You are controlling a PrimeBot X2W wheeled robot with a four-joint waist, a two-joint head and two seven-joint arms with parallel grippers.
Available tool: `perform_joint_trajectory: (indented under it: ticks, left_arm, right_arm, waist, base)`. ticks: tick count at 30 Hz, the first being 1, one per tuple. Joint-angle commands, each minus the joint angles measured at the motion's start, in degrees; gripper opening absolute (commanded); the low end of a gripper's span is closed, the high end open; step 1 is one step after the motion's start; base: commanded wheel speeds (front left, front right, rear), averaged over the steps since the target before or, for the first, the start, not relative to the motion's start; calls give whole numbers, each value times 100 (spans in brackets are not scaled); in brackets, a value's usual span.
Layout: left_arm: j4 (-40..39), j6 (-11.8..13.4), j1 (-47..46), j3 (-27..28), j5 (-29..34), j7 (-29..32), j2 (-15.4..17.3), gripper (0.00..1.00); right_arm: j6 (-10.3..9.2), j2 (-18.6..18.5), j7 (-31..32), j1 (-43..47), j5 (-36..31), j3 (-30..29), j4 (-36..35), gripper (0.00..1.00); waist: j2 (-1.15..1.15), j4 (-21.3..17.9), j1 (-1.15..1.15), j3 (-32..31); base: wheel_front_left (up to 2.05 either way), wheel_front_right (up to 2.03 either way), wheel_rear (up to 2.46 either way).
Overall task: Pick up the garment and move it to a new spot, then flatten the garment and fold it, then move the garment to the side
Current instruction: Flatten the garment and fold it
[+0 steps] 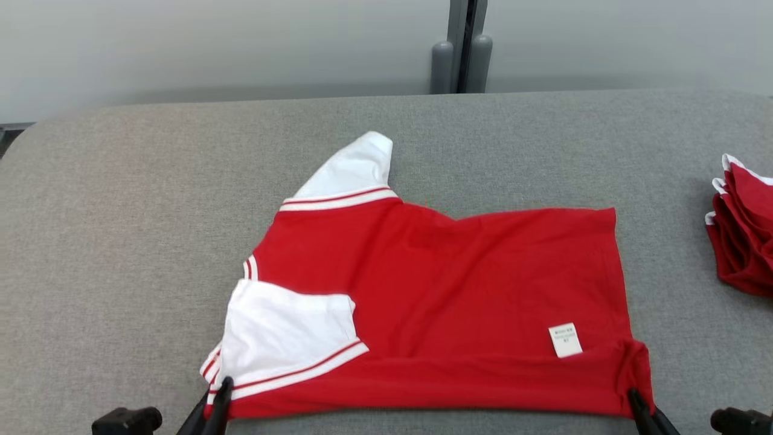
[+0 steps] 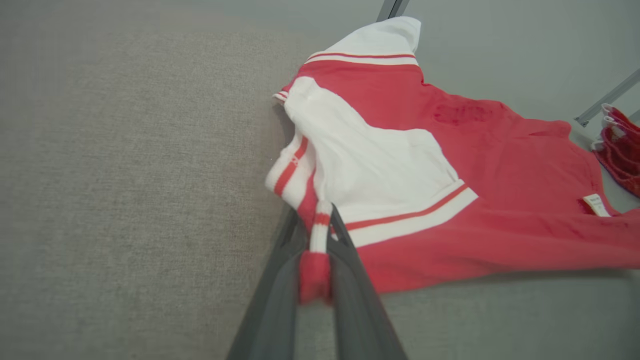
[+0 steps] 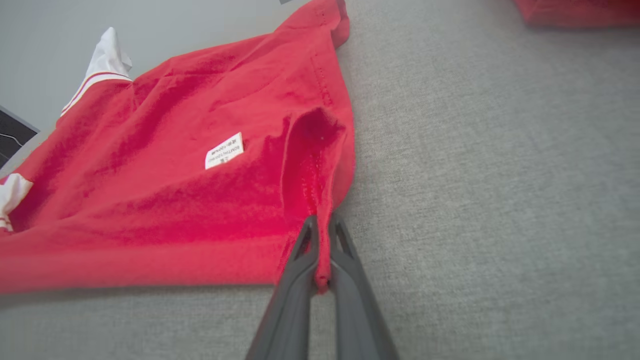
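Note:
The garment point(image 1: 435, 290) is a red shirt with white sleeves and red-and-white striped trim, spread on the grey padded table point(image 1: 121, 241), its white label point(image 1: 565, 339) facing up. One sleeve points toward the far side; the other lies folded over the body at the near left. My left gripper point(image 1: 220, 389) is shut on the near left corner of the garment point(image 2: 400, 165), and a bunch of red and striped cloth sits between its fingers point(image 2: 280, 295). My right gripper point(image 1: 635, 400) is shut on the near right hem corner point(image 3: 320, 165), pinching a thin fold between its fingers point(image 3: 300, 270).
A pile of folded red garments with white trim point(image 1: 743, 229) lies at the table's right edge. A grey post point(image 1: 462, 48) stands behind the table against a pale wall. Open grey surface stretches to the left and far side of the shirt.

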Motion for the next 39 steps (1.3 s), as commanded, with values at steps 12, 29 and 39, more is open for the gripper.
perform_joint_trajectory:
  ticks: [12, 29, 39]
  left_arm:
    - [-287, 302, 264, -64, -81, 155, -134, 100]
    - [-467, 618, -703, 451, 589, -994, 0, 100]
    - [-487, 621, -795, 433, 544, -921, 27, 100]
  right_arm:
    - [0, 157, 261, 318, -281, -327, -634, 100]
    - [0, 177, -32, -495, -1022, -770, -1894, 100]
    - [0, 177, -98, -580, -921, -680, -1822, 100]
  waist:
    - [0, 100, 0, -32]
    - [0, -86, 0, 219]
    - [0, -80, 0, 376]
  base:
    - [0, 0, 0]
    - [0, 0, 0]
    - [0, 0, 0]
